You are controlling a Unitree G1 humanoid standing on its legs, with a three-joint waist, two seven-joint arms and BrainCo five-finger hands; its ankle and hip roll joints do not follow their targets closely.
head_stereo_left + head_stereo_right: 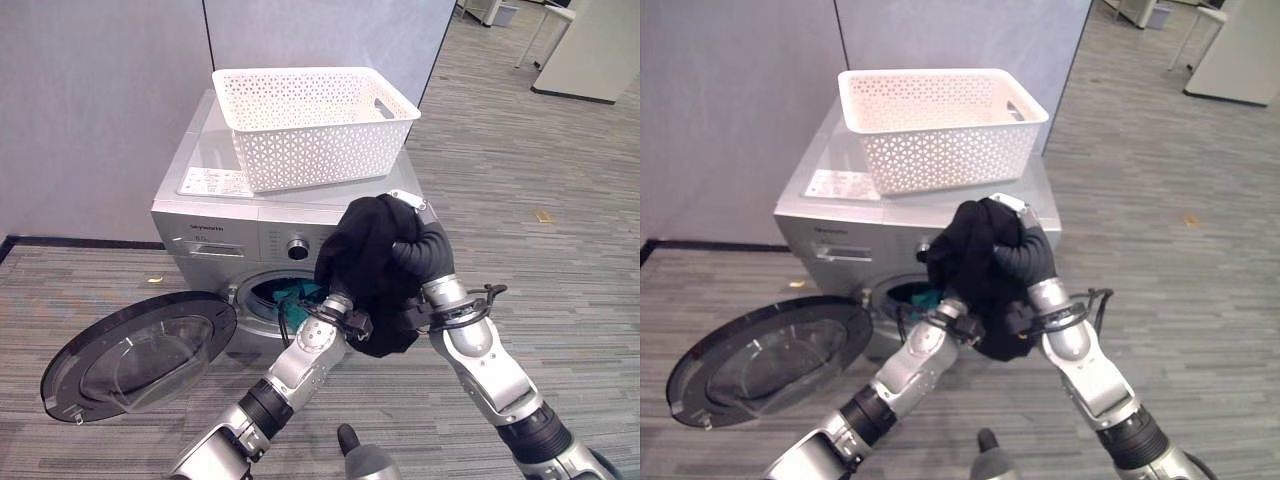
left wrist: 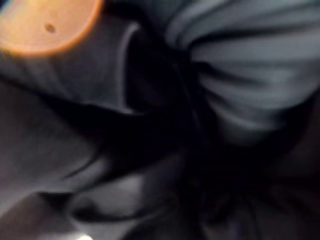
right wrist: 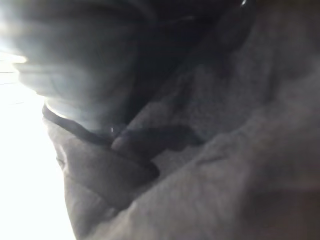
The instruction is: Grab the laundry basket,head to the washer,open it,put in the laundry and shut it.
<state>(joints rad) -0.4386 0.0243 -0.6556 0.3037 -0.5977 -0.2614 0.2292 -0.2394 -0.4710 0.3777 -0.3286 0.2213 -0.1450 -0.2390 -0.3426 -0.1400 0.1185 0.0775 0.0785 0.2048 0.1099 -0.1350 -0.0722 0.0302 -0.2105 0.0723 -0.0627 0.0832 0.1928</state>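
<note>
- Both arms rise in front of the washer, meeting at a black garment held up in the air.
- Right robot hand sits at the top of the bundle, its ribbed cover showing; the cloth wraps its fingers, so I cannot tell their state.
- Left robot hand is buried under the lower part of the garment; fingers hidden, state unclear.
- Round washer door hangs wide open to the left, low near the floor.
- Teal laundry shows inside the drum opening behind the arms.
- White laundry basket stands on top of the silver washer, against the grey wall.
</note>
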